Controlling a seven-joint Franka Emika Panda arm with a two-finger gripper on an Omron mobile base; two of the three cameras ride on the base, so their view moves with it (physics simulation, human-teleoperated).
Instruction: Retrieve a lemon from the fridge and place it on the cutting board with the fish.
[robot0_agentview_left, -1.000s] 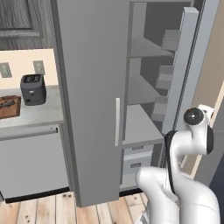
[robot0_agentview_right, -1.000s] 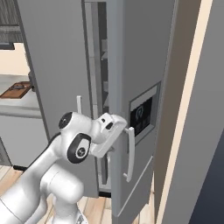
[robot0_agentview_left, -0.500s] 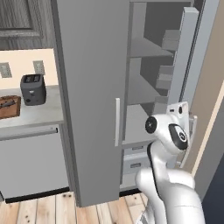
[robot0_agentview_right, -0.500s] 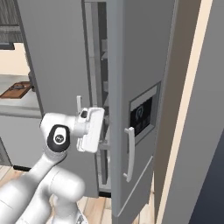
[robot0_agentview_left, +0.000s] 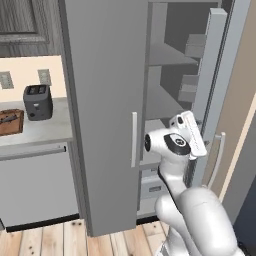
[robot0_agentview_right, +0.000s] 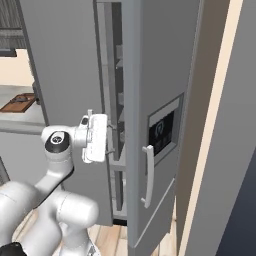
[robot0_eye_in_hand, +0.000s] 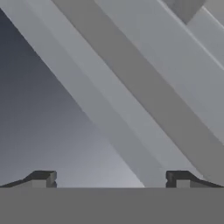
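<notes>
The grey fridge (robot0_agentview_left: 102, 100) stands with its left door closed and its right door (robot0_agentview_right: 155, 125) swung open, grey shelves (robot0_agentview_left: 170, 57) showing inside. The lemon is hidden. My gripper (robot0_agentview_right: 113, 139) hangs at the gap between the doors, about mid-height, aimed at the inner side of the open right door. In the hand view my gripper (robot0_eye_in_hand: 109, 178) is open, its fingertips (robot0_eye_in_hand: 42, 177) far apart with nothing between them, facing slanted grey fridge surfaces. The reddish-brown cutting board (robot0_agentview_left: 10, 124) lies on the counter far to the left, with the dark fish (robot0_agentview_left: 7, 118) on it. The cutting board (robot0_agentview_right: 18, 103) is small and distant.
A dark grey toaster (robot0_agentview_left: 38, 102) stands on the pale counter (robot0_agentview_left: 40, 131) beside the board. Dark wood-grain cabinets (robot0_agentview_left: 25, 27) hang above. The open door's bins (robot0_agentview_left: 192, 90) and pale handle (robot0_agentview_right: 148, 175) stand close to my arm's right. A beige wall (robot0_agentview_right: 220, 140) bounds the right side.
My hand has swung to the left, away from the open right door and toward the fridge opening, turning as it went. The fridge, the board and the base have not moved.
</notes>
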